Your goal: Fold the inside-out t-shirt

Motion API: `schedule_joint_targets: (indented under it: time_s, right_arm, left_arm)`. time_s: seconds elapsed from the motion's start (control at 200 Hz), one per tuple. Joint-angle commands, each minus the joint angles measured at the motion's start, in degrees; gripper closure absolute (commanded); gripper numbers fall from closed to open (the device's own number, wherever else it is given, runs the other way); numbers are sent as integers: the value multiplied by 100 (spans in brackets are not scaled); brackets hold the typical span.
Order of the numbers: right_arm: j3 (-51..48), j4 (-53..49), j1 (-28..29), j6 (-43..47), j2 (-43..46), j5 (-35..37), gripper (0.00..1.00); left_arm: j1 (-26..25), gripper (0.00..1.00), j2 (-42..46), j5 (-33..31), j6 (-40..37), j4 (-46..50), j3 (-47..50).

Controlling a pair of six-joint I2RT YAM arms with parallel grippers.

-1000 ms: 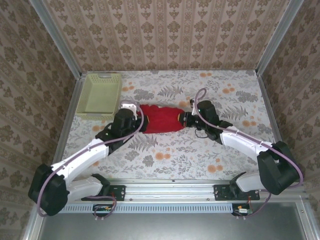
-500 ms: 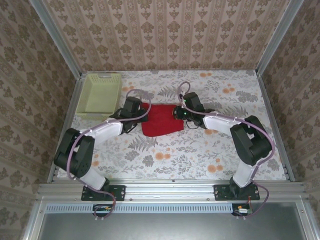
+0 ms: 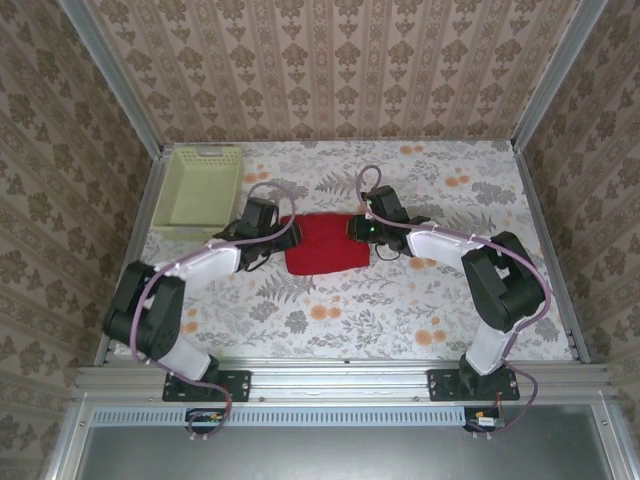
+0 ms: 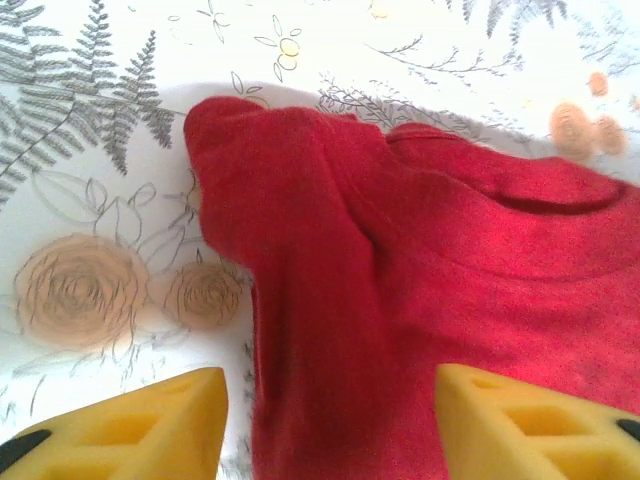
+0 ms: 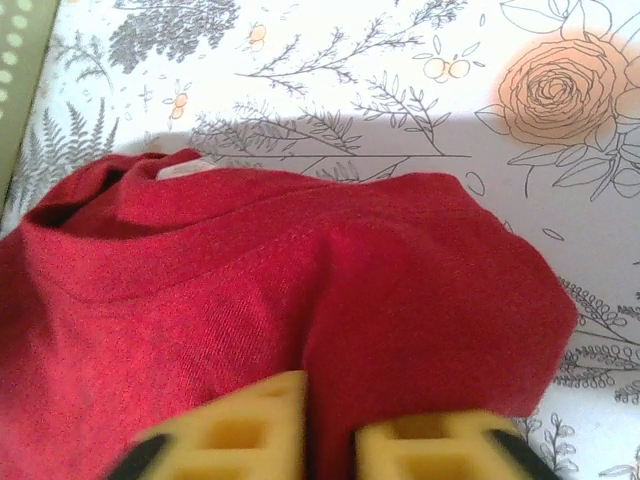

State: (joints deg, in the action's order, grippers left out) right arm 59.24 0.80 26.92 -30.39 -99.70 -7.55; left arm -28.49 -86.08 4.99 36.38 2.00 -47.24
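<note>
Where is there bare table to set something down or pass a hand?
Free: the near strip between the t-shirt and the front rail, and the far-right area beyond the right arm. Crowded: the middle, where left pincer and right pincer sit at the t-shirt's far corners, and the far-left corner taken by the basket.

LIGHT: you have bright, even light throughout | GLARE: tablecloth (image 4: 80,130) bleaches near-white in both wrist views | SHADOW: soft, grey behind t-shirt (image 5: 250,280) | FOCUS: yellow fingers (image 5: 250,425) blur at right wrist's bottom edge
</note>
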Motion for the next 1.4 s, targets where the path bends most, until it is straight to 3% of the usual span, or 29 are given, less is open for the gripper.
schedule_joint_targets:
  time_s: [0.0, 0.12, 0.29, 0.345, 0.43, 0.54, 0.64, 0.745, 0.88, 0.995, 1.065, 1.235, 1.335, 1.395]
  right_arm:
    - [-341, -168, -121, -144, 363, -315, 56]
    - [-833, 183, -234, -415, 606, -595, 35]
    - [-1190, 666, -244, -692, 535, -1039, 30]
    - [-1288, 918, -232, -804, 415, -1264, 34]
    - [-1390, 1036, -187, -839, 336, -1366, 47]
    - [-1637, 957, -153, -834, 526, -1095, 70]
    - [-1877, 856, -76, -778, 756, -873, 85]
    - [-2141, 721, 101, -795, 1023, -567, 90]
    - [-2569, 481, 428, -960, 1338, 153, 95]
    - [-2832, 543, 494, -1172, 1353, 294, 95]
    - [-2837, 501, 499, -1181, 1321, 321, 91]
    - [-2297, -371, 499, -777, 1790, 397, 60]
    - [-1766, -1362, 499, -449, 2447, 919, 40]
    - [-1374, -1858, 499, -236, 2691, 1294, 34]
  left_arm:
    - [0, 37, 528, 219, 263, 231, 341]
    - [0, 32, 716, 359, 510, -44, 802]
    - [-90, 33, 263, 751, 676, -700, 982]
    - [-137, 39, 54, 914, 683, -942, 968]
    - [-228, 49, -87, 988, 713, -1161, 960]
    - [-355, 66, -51, 841, 630, -1062, 1000]
    - [-440, 81, 150, 646, 647, -1028, 1279]
    - [-620, 91, 523, 264, 713, -915, 1736]
    - [-896, 94, 969, -172, 984, -781, 2409]
    - [-971, 92, 1252, -256, 1286, -862, 2895]
    - [-996, 87, 1397, -293, 1304, -743, 2929]
    - [-976, 61, 2222, -712, 928, 525, 2282]
    - [-942, 50, 2846, -1399, 664, 1640, 1617]
    - [-889, 44, 3046, -1550, 469, 1903, 1266]
